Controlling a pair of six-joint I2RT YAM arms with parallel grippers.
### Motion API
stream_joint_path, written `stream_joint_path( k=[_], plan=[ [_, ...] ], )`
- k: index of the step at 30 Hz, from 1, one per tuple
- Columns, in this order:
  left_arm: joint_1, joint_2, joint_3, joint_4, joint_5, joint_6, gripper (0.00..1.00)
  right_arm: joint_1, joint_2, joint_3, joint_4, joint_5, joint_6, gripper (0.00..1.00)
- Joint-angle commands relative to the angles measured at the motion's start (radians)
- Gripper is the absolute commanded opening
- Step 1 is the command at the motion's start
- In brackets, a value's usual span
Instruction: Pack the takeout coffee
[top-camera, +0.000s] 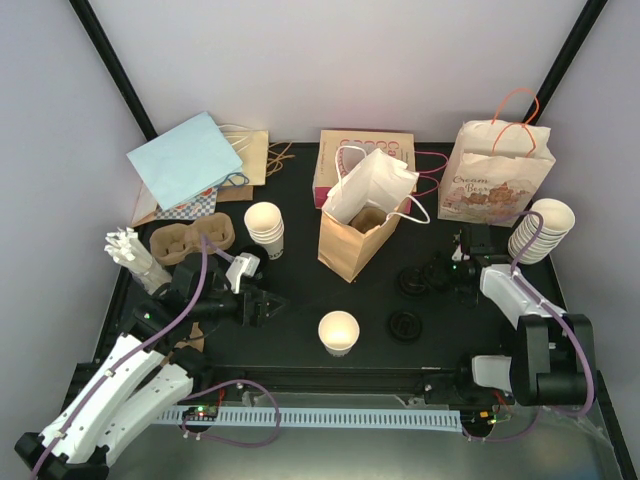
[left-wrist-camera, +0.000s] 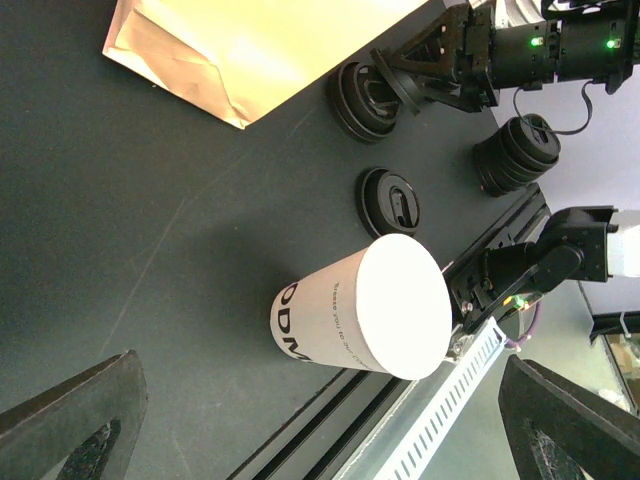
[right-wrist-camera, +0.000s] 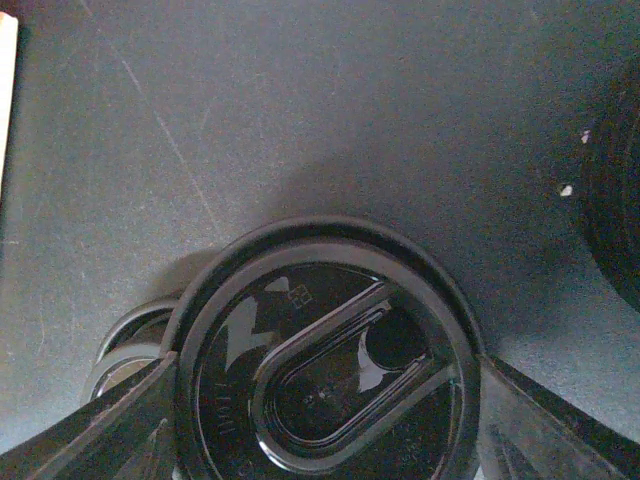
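Note:
The takeout coffee's cream paper cup (top-camera: 338, 331) stands upright and uncovered at the table's near middle; in the left wrist view the cup (left-wrist-camera: 360, 315) shows black lettering on its side. My left gripper (top-camera: 272, 308) hovers left of it, open, its wide-spread fingers (left-wrist-camera: 70, 425) holding nothing. My right gripper (top-camera: 443, 274) is down around a black lid, beside a stack of black lids (top-camera: 415, 279). In the right wrist view its fingers (right-wrist-camera: 110, 430) touch both sides of the black lid (right-wrist-camera: 330, 370). One loose black lid (top-camera: 405, 325) lies flat to the right of the cup.
A brown paper bag (top-camera: 350, 245) with a white bag inside stands behind the cup. Stacks of nested cups (top-camera: 265, 228) (top-camera: 540, 230) stand left and right. The pulp carrier (top-camera: 190, 240), a printed bag (top-camera: 497, 180), a blue bag (top-camera: 185, 160) and a pink box (top-camera: 365, 145) line the back.

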Motion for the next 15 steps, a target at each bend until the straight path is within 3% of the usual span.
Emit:
stream_joint_path(
  k=[1, 7, 15],
  plan=[
    [0.002, -0.001, 0.029, -0.004, 0.015, 0.005, 0.99, -0.006, 0.016, 0.0, 0.015, -0.005, -0.009, 0.78],
    [0.002, 0.0, 0.03, -0.004, 0.014, 0.007, 0.99, -0.005, -0.031, 0.022, -0.029, -0.012, -0.019, 0.78],
    [0.002, 0.012, 0.026, 0.02, 0.021, -0.006, 0.99, 0.037, -0.228, 0.08, -0.169, -0.032, -0.021, 0.78]
  ],
)
